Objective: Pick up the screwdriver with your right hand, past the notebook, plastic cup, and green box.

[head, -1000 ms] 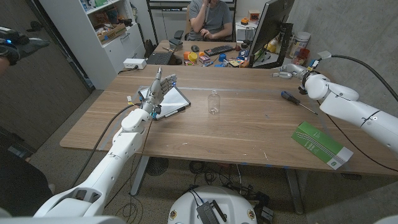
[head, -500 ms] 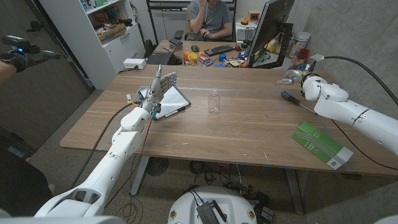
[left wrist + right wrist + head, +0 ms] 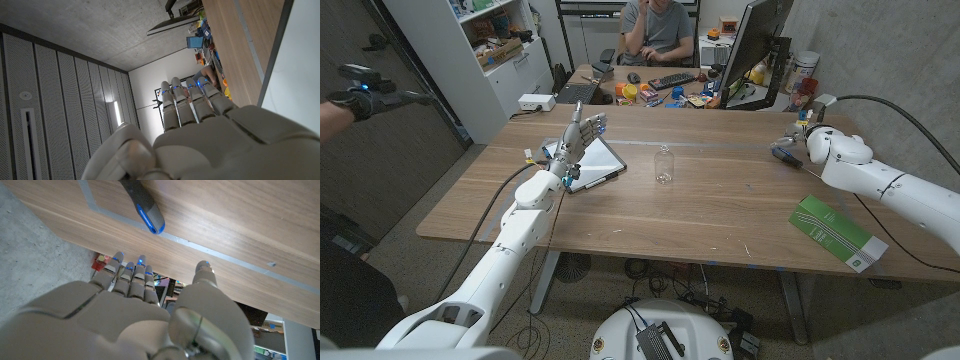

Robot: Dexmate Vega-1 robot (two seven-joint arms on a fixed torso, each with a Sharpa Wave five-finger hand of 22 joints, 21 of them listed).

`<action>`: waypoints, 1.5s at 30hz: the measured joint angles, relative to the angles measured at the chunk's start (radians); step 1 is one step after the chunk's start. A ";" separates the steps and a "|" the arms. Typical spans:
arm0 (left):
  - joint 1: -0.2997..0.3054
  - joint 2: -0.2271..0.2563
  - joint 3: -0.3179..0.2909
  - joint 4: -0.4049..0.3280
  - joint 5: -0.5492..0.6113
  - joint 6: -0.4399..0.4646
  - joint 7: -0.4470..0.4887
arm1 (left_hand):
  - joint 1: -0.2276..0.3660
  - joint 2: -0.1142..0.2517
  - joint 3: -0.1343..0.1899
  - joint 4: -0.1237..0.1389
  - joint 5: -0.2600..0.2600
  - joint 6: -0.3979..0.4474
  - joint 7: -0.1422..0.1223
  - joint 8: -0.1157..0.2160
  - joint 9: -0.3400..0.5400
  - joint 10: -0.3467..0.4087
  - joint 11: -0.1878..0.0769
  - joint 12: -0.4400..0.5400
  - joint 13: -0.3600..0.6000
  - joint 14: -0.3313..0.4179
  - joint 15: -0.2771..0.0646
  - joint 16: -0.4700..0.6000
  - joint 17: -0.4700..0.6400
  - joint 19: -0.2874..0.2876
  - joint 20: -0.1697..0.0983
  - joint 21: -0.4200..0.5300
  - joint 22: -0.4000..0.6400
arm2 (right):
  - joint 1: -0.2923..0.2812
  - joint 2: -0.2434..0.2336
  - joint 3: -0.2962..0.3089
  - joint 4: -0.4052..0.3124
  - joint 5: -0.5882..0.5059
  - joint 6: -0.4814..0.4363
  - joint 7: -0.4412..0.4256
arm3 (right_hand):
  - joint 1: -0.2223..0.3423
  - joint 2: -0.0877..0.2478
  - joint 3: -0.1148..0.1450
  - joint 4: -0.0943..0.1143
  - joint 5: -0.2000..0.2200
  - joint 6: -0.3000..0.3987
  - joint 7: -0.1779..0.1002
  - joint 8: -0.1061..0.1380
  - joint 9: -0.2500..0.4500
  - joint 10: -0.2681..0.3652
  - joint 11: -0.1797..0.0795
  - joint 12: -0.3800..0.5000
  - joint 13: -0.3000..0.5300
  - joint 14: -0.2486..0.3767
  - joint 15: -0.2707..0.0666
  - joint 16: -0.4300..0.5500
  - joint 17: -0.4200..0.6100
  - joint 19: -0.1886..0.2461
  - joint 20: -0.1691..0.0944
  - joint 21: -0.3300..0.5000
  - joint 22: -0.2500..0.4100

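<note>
Box (image 3: 837,233), green, lies nearest on the table (image 3: 720,210), under the right arm. Farther back, the cup (image 3: 664,165) stands mid-table and the notebook (image 3: 588,163) lies below the left hand (image 3: 579,137), raised, fingers straight, holding nothing. Farthest, the right hand (image 3: 793,134) hovers just beside the screwdriver (image 3: 143,206), fingers apart, empty.

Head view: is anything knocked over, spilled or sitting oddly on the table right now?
Nothing stands out. The plastic cup stands upright, the green box and notebook lie flat, and the screwdriver lies on the table.
</note>
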 measured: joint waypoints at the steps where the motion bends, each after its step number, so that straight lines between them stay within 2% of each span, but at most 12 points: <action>1: 0.000 0.000 0.000 -0.002 0.001 0.000 0.000 | 0.000 0.000 0.000 0.000 0.000 0.000 0.000 0.000 0.000 0.000 0.000 0.000 0.000 0.000 0.000 0.000 0.000 0.000 0.000 0.000 0.000 | 0.002 0.001 -0.002 0.005 -0.001 -0.001 0.004 | 0.002 0.002 0.000 0.000 0.005 0.000 0.000 0.000 0.000 0.000 0.000 0.000 0.000 0.000 0.000 0.000 0.000 0.000 0.000 0.000 0.000; 17: 0.016 0.003 -0.006 -0.032 0.009 0.005 -0.001 | 0.000 0.000 0.000 0.000 0.000 0.000 0.000 0.000 0.000 0.000 0.000 0.000 0.000 0.000 0.000 0.000 0.000 0.000 0.000 0.000 0.000 | 0.041 0.020 -0.034 0.074 -0.021 -0.005 0.084 | 0.013 -0.008 -0.002 0.002 0.017 0.005 0.013 0.000 0.000 0.009 -0.005 0.000 0.000 -0.004 -0.003 -0.005 0.003 0.000 0.000 0.000 0.003; 18: 0.017 0.003 -0.007 -0.034 0.013 0.010 -0.001 | 0.000 0.000 0.000 0.000 0.000 0.000 0.000 0.000 0.000 0.000 0.000 0.000 0.000 0.000 0.000 0.000 0.000 0.000 0.000 0.000 0.000 | 0.071 0.042 -0.058 0.128 -0.023 -0.001 0.089 | 0.013 -0.008 -0.004 0.004 0.020 0.010 0.016 0.000 0.000 0.016 -0.003 0.002 0.000 -0.004 -0.003 -0.005 0.003 0.000 0.000 0.000 0.003; 19: 0.017 0.003 -0.007 -0.034 0.013 0.010 -0.001 | 0.000 0.000 0.000 0.000 0.000 0.000 0.000 0.000 0.000 0.000 0.000 0.000 0.000 0.000 0.000 0.000 0.000 0.000 0.000 0.000 0.000 | 0.071 0.042 -0.058 0.128 -0.023 0.000 0.091 | 0.013 -0.008 -0.004 0.004 0.021 0.020 0.016 0.000 0.000 0.024 -0.003 0.005 0.000 -0.004 -0.003 -0.005 0.003 0.000 0.000 0.000 0.003; 25: 0.024 0.003 -0.012 -0.042 0.015 0.011 -0.002 | 0.000 0.000 0.000 0.000 0.000 0.000 0.000 0.000 0.000 0.003 0.003 0.000 0.000 0.000 0.000 0.000 0.000 0.000 0.000 0.000 0.000 | 0.095 0.061 -0.076 0.171 -0.037 0.023 0.114 | 0.035 -0.011 -0.008 0.008 0.044 0.087 -0.011 0.014 0.000 0.090 -0.022 0.028 0.000 0.008 -0.015 -0.005 0.003 0.008 -0.008 0.000 0.003; 31: 0.031 0.002 -0.016 -0.046 0.016 0.011 -0.001 | 0.000 0.000 0.000 0.000 0.000 0.000 0.000 0.000 0.000 0.003 0.003 0.000 0.000 0.000 0.000 0.000 0.000 0.000 0.000 0.000 0.000 | 0.095 0.061 -0.076 0.171 -0.057 0.032 0.121 | 0.120 -0.005 -0.014 0.015 0.094 0.281 -0.109 0.049 -0.003 0.259 -0.081 0.082 -0.001 0.113 -0.021 0.011 0.005 0.052 -0.029 0.001 0.003; 32: 0.031 0.002 -0.017 -0.046 0.016 0.011 -0.001 | 0.000 0.000 0.000 0.000 0.000 0.000 0.000 0.000 0.000 0.003 0.003 0.000 0.000 0.000 0.000 0.000 0.000 0.000 0.000 0.000 0.000 | 0.136 0.100 -0.117 0.252 -0.061 0.034 0.119 | 0.143 0.000 -0.014 0.014 0.104 0.311 -0.122 0.049 -0.003 0.296 -0.095 0.094 0.000 0.141 -0.020 0.017 0.007 0.066 -0.035 0.005 0.003; 35: 0.034 0.000 -0.019 -0.047 0.016 0.011 -0.001 | 0.000 0.000 -0.004 0.004 0.000 0.000 0.000 0.000 0.000 0.003 0.003 0.000 0.000 0.000 0.000 0.000 0.000 0.000 0.000 0.000 0.000 | 0.140 0.108 -0.127 0.268 -0.069 0.034 0.109 | 0.252 0.020 0.000 0.000 0.129 0.392 -0.157 0.057 -0.005 0.435 -0.149 0.132 0.003 0.231 -0.022 0.032 0.010 0.107 -0.056 0.014 0.004; 38: 0.035 -0.001 -0.021 -0.047 0.016 0.011 -0.001 | 0.000 0.000 -0.004 0.004 0.000 0.004 0.004 0.000 0.000 0.003 0.003 0.000 0.000 0.000 0.000 0.000 0.000 0.000 0.000 0.000 0.000 | 0.140 0.114 -0.132 0.273 -0.080 0.034 0.084 | 0.348 0.028 0.002 -0.002 0.136 0.506 -0.196 0.081 -0.002 0.566 -0.194 0.173 0.013 0.320 -0.026 0.052 0.019 0.145 -0.069 0.018 0.008; 41: 0.035 -0.002 -0.022 -0.046 0.016 0.010 -0.001 | 0.000 0.000 -0.004 0.004 0.000 0.004 0.004 0.000 0.000 0.003 0.003 0.000 0.000 0.000 0.000 0.000 0.000 0.000 0.000 0.000 0.000 | 0.136 0.117 -0.133 0.273 -0.087 0.030 0.058 | 0.413 0.006 0.006 -0.002 0.136 0.565 -0.178 0.108 0.008 0.627 -0.183 0.209 0.027 0.393 -0.031 0.074 0.030 0.173 -0.070 0.021 0.008; 44: 0.035 -0.004 -0.022 -0.041 0.016 0.006 -0.003 | 0.000 0.000 -0.004 0.004 0.000 0.004 0.004 0.000 0.000 0.003 0.003 0.000 0.000 0.000 0.000 0.000 0.000 0.000 0.000 0.000 0.000 | 0.125 0.117 -0.132 0.266 -0.093 0.023 0.032 | 0.447 -0.028 0.015 0.002 0.135 0.603 -0.141 0.139 0.012 0.671 -0.148 0.247 0.052 0.450 -0.037 0.097 0.039 0.195 -0.076 0.029 0.010; 45: 0.035 -0.004 -0.022 -0.040 0.016 0.004 -0.004 | 0.000 0.000 -0.004 0.004 0.000 0.004 0.004 0.000 0.000 0.003 0.003 0.000 0.000 0.000 0.000 0.000 0.000 0.000 0.000 0.000 0.000 | 0.118 0.117 -0.128 0.258 -0.093 0.020 0.023 | 0.454 -0.036 0.015 0.002 0.132 0.624 -0.144 0.143 0.012 0.688 -0.152 0.252 0.057 0.460 -0.039 0.102 0.043 0.199 -0.073 0.029 0.012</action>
